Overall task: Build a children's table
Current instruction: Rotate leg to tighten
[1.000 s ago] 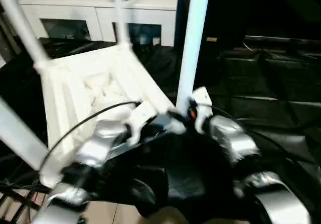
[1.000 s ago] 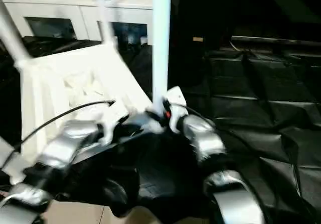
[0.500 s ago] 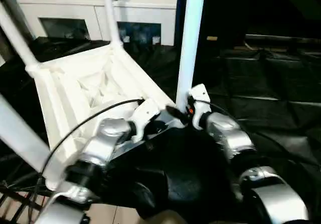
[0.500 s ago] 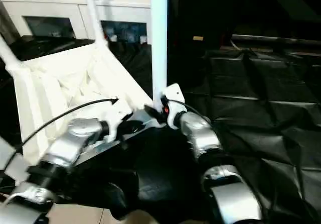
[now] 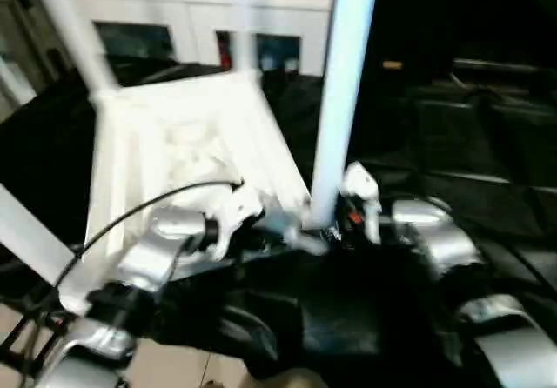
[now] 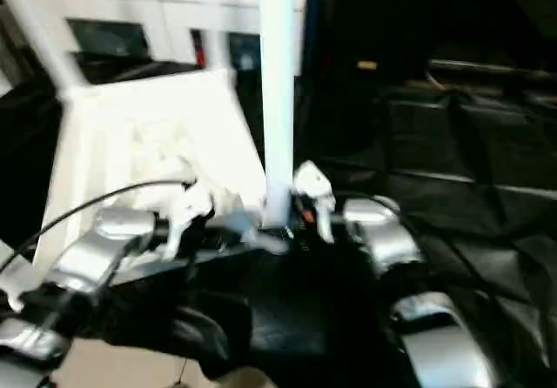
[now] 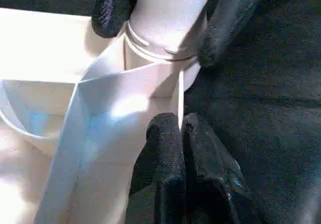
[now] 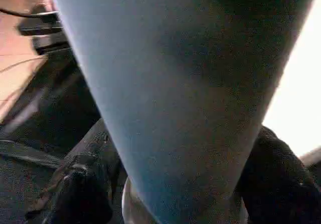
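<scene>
The tabletop (image 5: pixel 183 144) lies upside down on black sheeting (image 5: pixel 452 179), ribbed underside up, and the legs are standing in its corner sockets. One leg (image 5: pixel 341 101) rises straight up from the near corner, right between the two silver forearms. Another leg (image 5: pixel 74 31) slants up from the far left corner, a third (image 5: pixel 26 231) comes off the near left side, and a blurred fourth (image 5: pixel 242 23) stands at the far corner.

The right pincer (image 7: pixel 165 13) sits at the base of that near leg, one black finger on each side of the tube just above the socket collar, straddling it. Whether the pads (image 7: pixel 228 18) actually press on the leg or only flank it, I cannot tell.

The left pincer (image 7: pixel 181 133) is closed, its two fingers pressed together, tips right at the thin edge of the tabletop's rim wall beside that same corner socket. Whether the rim is pinched between them is not clear.

Behind it all stands a white cabinet (image 5: pixel 174 5) with glass doors.
</scene>
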You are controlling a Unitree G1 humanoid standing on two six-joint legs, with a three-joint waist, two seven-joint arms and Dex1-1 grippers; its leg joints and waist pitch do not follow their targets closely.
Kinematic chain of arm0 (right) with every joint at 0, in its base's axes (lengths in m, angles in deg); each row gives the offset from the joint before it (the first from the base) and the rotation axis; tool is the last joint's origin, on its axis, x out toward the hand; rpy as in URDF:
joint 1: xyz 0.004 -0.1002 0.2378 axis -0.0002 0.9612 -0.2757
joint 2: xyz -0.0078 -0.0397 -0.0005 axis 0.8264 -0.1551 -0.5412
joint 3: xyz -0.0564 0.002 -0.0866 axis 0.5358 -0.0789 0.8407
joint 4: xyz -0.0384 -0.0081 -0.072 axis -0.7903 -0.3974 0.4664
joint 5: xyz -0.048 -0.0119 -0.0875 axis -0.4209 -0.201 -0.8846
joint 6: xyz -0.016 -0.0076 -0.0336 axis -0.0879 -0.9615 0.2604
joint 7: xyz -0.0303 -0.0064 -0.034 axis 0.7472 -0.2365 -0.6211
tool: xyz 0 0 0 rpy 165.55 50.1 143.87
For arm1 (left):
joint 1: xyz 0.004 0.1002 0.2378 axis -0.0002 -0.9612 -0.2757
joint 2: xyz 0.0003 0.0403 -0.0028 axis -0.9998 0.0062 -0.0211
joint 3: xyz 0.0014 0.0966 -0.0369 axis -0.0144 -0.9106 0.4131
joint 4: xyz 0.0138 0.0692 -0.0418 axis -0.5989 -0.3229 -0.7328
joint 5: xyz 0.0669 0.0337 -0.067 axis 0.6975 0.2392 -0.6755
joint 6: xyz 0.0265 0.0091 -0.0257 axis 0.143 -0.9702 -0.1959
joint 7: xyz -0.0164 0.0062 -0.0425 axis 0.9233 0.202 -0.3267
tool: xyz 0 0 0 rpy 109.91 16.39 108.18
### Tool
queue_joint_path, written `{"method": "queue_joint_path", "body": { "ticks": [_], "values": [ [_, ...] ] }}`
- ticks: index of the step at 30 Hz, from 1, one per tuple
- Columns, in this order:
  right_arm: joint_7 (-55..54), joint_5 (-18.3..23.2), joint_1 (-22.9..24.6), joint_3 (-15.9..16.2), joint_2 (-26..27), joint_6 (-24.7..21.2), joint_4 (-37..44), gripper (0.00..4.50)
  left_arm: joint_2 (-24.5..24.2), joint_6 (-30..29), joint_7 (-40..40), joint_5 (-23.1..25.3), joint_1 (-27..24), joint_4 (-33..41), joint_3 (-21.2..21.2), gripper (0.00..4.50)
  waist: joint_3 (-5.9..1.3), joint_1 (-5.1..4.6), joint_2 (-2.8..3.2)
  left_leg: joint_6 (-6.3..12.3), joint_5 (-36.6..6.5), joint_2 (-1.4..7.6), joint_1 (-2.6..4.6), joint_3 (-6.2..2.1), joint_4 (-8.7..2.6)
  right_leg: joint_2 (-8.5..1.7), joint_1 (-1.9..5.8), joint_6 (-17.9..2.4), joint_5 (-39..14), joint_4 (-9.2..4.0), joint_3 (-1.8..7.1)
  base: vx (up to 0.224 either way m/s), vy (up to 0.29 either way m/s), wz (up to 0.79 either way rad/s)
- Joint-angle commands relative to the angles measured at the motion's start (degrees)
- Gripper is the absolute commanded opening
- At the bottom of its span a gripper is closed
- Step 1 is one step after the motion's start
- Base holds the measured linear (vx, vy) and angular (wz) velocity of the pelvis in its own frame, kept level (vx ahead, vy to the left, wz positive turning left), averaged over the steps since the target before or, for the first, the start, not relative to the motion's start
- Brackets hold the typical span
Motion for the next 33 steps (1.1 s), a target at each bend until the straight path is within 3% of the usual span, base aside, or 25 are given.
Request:
{"method": "queue_joint_path", "body": {
  "ticks": [1,8,17,20,22,24,25,27,28,33],
  "values": [
    [6.3,0.2,1.5,3.8,-0.6,-1.2,1.9,3.19,-1.6,0.4,-5.3,-2.6,-0.1,3.8,-1.1,0.00,-3.19,-0.14,-0.20,4.64,-12.7,0.86,-0.04,0.60,-3.52,-1.77,3.16,-16.0,-7.6,-3.56,1.39,0.000,0.000,0.00],
    [10.0,0.5,2.2,4.8,-1.7,-2.7,3.9,2.54,-4.0,-0.3,-8.8,-3.6,-1.1,5.0,-1.3,0.00,-3.17,-0.08,-0.39,4.05,-11.9,0.89,0.01,0.65,-3.52,-1.74,3.06,-16.0,-7.0,-3.46,1.46,0.000,0.000,0.00],
    [10.0,1.0,4.0,5.7,-0.7,-4.2,6.5,2.33,-2.2,0.2,-4.6,-2.9,-1.2,4.0,-0.7,0.00,-3.22,0.06,-0.55,3.88,-10.6,0.82,-0.04,0.67,-3.39,-1.79,3.11,-15.4,-6.8,-3.46,1.53,0.000,0.000,0.00],
    [0.5,0.2,4.1,3.9,2.5,-4.3,4.1,2.31,1.4,-0.2,3.8,-1.5,0.3,1.5,1.0,0.00,-3.06,0.07,-0.58,3.47,-11.3,0.82,-0.05,0.68,-3.51,-1.81,3.02,-15.0,-8.3,-3.65,1.59,0.000,0.000,0.00],
    [-4.8,-0.5,3.5,2.9,4.2,-4.5,2.0,2.21,2.8,-0.5,6.6,-1.2,0.9,0.6,1.6,0.00,-2.59,-0.28,-0.79,1.55,-15.7,0.58,0.11,0.42,-3.96,-2.10,2.89,-12.0,-18.9,-4.62,1.59,0.000,0.000,0.00],
    [-8.3,-0.9,3.2,2.2,5.5,-4.7,0.7,2.15,3.8,-0.7,8.6,-0.7,1.3,0.0,1.8,0.00,-2.45,-0.62,-0.81,0.60,-17.6,0.53,0.21,0.17,-4.14,-2.21,2.76,-9.9,-24.1,-5.13,1.64,0.000,0.000,0.00],
    [-16.8,-1.2,2.0,0.2,8.5,-5.9,-2.8,2.12,6.2,-1.2,13.4,0.3,2.2,-1.4,2.2,0.00,-2.56,-0.69,-0.75,0.43,-17.4,0.55,0.15,0.09,-4.20,-2.26,2.81,-9.6,-24.1,-5.08,1.66,0.000,0.000,0.00],
    [-22.7,-1.7,1.4,-0.9,10.7,-5.9,-4.9,2.08,8.0,-1.7,16.6,1.1,3.0,-2.4,2.3,0.00,-2.46,-1.81,-0.72,-0.53,-17.8,0.28,0.19,0.06,-4.21,-2.09,2.50,-8.9,-25.2,-5.33,1.61,0.000,0.000,0.00],
    [-26.2,-1.7,0.9,-1.6,12.1,-6.3,-6.0,2.07,9.3,-2.1,18.9,1.6,3.4,-3.1,2.4,0.00,-2.51,-2.05,-0.57,-0.41,-18.2,0.21,0.05,-0.16,-4.25,-2.14,2.71,-8.4,-26.2,-5.41,1.43,0.000,0.000,0.00],
    [-39.2,-3.0,-1.0,-3.5,17.0,-6.5,-10.2,2.04,13.6,-3.0,26.6,3.4,4.8,-5.0,2.5,0.00,-2.55,-2.81,-0.61,0.18,-19.2,0.12,0.02,-0.13,-4.17,-1.92,2.33,-8.3,-26.0,-5.68,1.35,0.000,0.000,0.00]
  ]
}}
